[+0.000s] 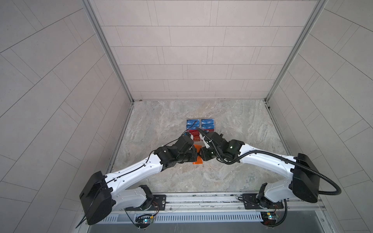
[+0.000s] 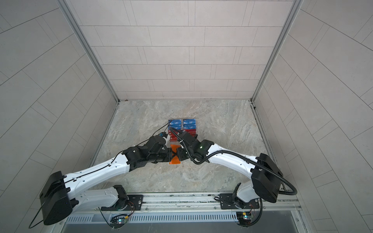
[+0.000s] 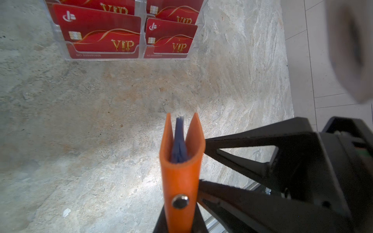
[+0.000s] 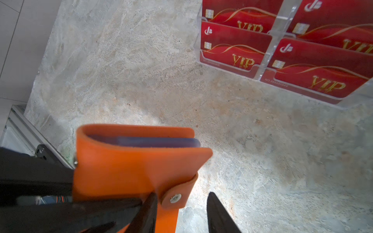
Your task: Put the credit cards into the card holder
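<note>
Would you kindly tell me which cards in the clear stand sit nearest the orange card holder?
The red cards, with gold VIP lettering, fill the front rows of the stand facing the card holder; the blue cards sit in the rows behind them.
</note>
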